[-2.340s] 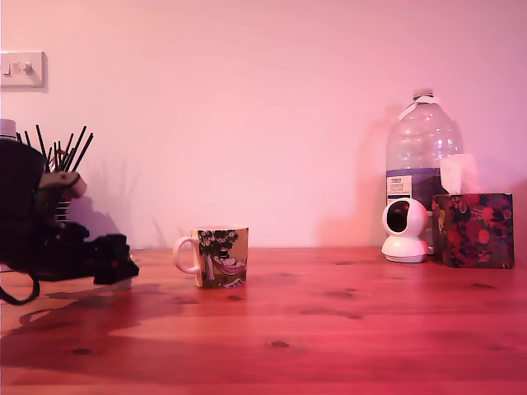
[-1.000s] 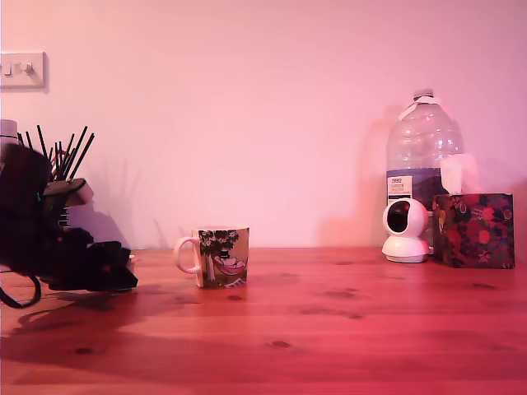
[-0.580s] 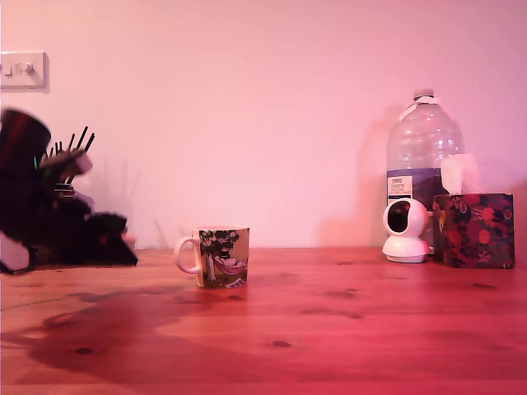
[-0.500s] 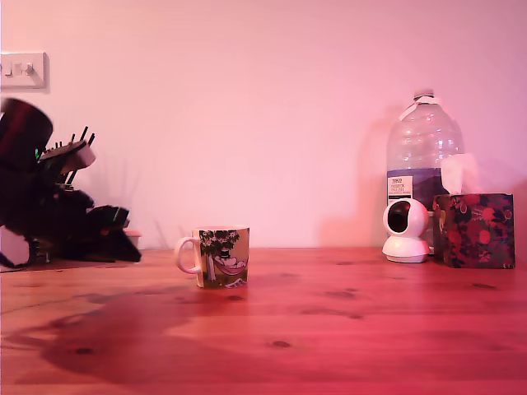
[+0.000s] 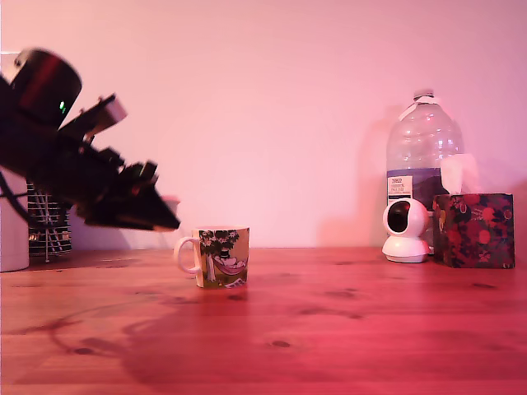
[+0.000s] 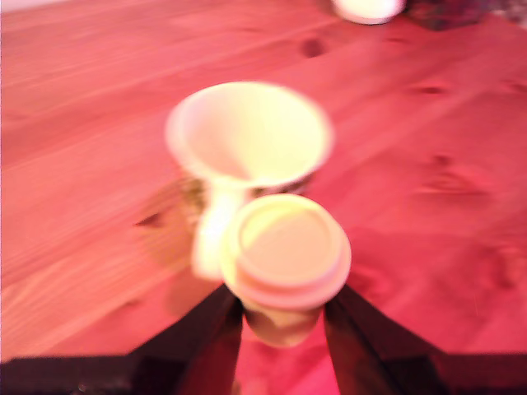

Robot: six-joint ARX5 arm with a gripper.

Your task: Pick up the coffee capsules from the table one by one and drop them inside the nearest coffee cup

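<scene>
Left of centre, capsule [image 6: 284, 259] is pinched by the pincer [image 6: 282, 322] above the bench [image 5: 346, 321]; carry step; centring over cup [image 5: 220, 256] needed before release.

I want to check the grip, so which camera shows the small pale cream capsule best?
The wrist view: the small pale cream capsule is low in the middle of the frame, clamped between the gripper fingers. The exterior view shows only a pale sliver at the gripper tip.

Dim pink cast (wrist view blurred)
</scene>
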